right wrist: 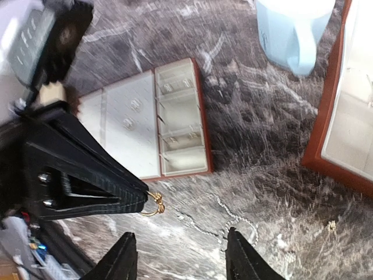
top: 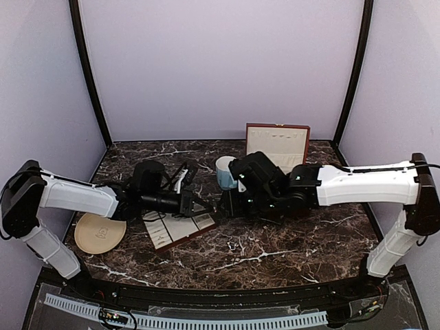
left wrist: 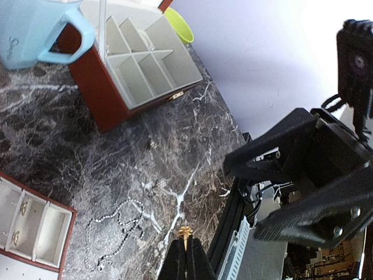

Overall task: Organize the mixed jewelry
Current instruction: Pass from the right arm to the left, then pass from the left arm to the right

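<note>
From overhead I see the left gripper (top: 201, 204) and right gripper (top: 224, 204) nose to nose mid-table, just off the right end of the tray (top: 172, 237). The black arms hide whatever is between them, and the jewelry is too small to make out from up there.

The wrist cameras fill that in. My left wrist view shows the left gripper's fingers pressed together on a gold piece (left wrist: 185, 233) that pokes out past their tips. In the right wrist view that piece reads as a little hoop, held just off the tray's near corner. There the right gripper's fingers (right wrist: 123, 259) are spread wide with nothing between them.

Loose on the marble lie a chain (left wrist: 113, 233), near the pinched piece, and a stud (left wrist: 152, 143) farther off toward the box (left wrist: 93, 96). A tiny bit (left wrist: 161, 184) sits between those two. Small pairs (right wrist: 175, 87) rest in the tray's slots.

The box stands open behind the right arm, and both wrist views look down into its cream compartments. A blue mug (top: 224, 172) is just beside it. A tan plate (top: 100, 234) lies left of the tray, under the left arm's reach. The black object at the end of that arm is part of its gripper. A yellow-green rim (left wrist: 178, 23) peeks past the box in the left wrist view alone.
</note>
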Robot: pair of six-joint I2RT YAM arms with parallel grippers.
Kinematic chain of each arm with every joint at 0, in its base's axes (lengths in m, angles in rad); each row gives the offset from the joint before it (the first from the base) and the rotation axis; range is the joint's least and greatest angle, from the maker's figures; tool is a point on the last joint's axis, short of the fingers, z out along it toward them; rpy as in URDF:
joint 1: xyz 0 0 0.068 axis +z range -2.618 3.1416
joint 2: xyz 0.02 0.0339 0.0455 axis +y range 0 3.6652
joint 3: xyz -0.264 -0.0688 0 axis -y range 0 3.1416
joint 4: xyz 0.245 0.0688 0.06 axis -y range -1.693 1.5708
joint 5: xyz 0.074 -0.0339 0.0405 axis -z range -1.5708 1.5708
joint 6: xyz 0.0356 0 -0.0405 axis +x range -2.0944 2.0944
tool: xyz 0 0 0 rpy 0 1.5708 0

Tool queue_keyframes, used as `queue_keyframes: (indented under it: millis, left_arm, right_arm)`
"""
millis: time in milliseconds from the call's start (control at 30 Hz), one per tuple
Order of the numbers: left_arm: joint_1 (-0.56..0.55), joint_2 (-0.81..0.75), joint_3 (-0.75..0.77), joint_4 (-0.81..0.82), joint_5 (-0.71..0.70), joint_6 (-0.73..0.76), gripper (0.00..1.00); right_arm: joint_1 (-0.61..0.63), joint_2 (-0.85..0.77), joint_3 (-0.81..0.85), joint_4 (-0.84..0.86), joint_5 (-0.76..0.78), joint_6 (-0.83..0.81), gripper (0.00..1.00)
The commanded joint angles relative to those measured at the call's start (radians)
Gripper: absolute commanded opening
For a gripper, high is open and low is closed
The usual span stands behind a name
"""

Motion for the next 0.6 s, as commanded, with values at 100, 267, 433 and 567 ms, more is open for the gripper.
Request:
queue_keyframes:
  millis: [100, 267, 433, 567]
  left_arm:
    - [0.018, -0.126, -0.065, 0.163, 0.002, 0.054, 0.00]
    - [0.043, -0.168, -0.112, 0.358, 0.140, 0.021, 0.00]
    - [0.054, -0.152, -0.134, 0.537, 0.270, -0.058, 0.00]
    - [0.055, -0.125, -0.143, 0.638, 0.326, -0.117, 0.00]
  right_arm:
    - [-0.140, -0.187, -0.233, 0.423, -0.314, -0.025, 0.53]
    - [-0.178, -0.188, -0.285, 0.660, -0.543, -0.007, 0.51]
    - [-0.177, -0.142, -0.274, 0.788, -0.716, 0.017, 0.46]
    - [-0.177, -0.134, -0.281, 0.839, -0.762, 0.034, 0.43]
